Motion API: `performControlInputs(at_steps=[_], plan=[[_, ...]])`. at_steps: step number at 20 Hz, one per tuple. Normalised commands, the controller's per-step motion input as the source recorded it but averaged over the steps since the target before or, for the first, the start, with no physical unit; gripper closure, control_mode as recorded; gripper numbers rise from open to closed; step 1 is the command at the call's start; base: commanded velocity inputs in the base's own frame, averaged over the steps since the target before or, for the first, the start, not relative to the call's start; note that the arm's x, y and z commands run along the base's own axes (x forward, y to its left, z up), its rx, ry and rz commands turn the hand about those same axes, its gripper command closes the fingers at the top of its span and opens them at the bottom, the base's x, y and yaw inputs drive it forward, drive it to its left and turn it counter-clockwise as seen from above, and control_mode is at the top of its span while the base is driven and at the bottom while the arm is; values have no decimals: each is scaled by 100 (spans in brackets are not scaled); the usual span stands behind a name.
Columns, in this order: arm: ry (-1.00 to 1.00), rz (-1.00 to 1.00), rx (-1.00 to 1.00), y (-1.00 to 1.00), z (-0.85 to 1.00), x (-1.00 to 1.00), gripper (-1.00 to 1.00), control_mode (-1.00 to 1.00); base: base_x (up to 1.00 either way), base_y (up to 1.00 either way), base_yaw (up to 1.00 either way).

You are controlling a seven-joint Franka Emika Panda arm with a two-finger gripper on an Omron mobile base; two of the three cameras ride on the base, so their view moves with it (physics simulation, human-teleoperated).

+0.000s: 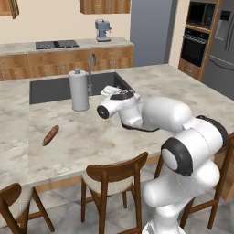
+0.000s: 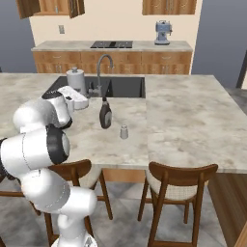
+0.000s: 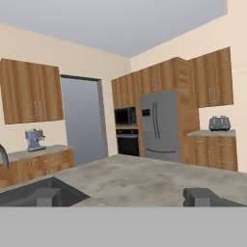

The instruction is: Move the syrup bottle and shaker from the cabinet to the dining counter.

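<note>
The dark brown syrup bottle (image 2: pixel 105 115) stands upright on the dining counter (image 2: pixel 183 116), just in front of the sink. The small grey shaker (image 2: pixel 124 131) stands a little to its right and nearer the front edge. My gripper (image 3: pixel 124 197) is open, its fingertips (image 3: pixel 46 195) wide apart with nothing between them; it looks level across the counter toward the fridge. My hand (image 2: pixel 79 100) hovers just left of the bottle, apart from it. The cabinet (image 2: pixel 48 6) hangs at the far upper left. In the left base view the arm (image 1: pixel 137 112) hides both items.
A paper-towel roll (image 1: pixel 79 90) and a curved faucet (image 1: pixel 91 68) stand at the sink (image 1: pixel 50 89). A brown oblong item (image 1: pixel 50 135) lies on the counter's left part. Wooden stools (image 2: pixel 176 185) line the front edge. The marble to the right is bare.
</note>
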Motion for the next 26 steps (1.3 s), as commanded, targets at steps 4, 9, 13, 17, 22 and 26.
performControlInputs(at_steps=[4,9,13,17,22,26], plan=[[17,1,0,4,100,-40,-100,-100,0,0,0],[31,0,0,0,100,-32,-100,-100,0,0,0],[42,2,0,0,80,-54,-100,-100,0,0,0],[33,14,3,0,10,-96,-100,-100,0,0,0],[16,31,18,0,-15,-96,-100,-100,0,0,0],[17,41,28,1,-21,-65,-100,-100,0,0,0]])
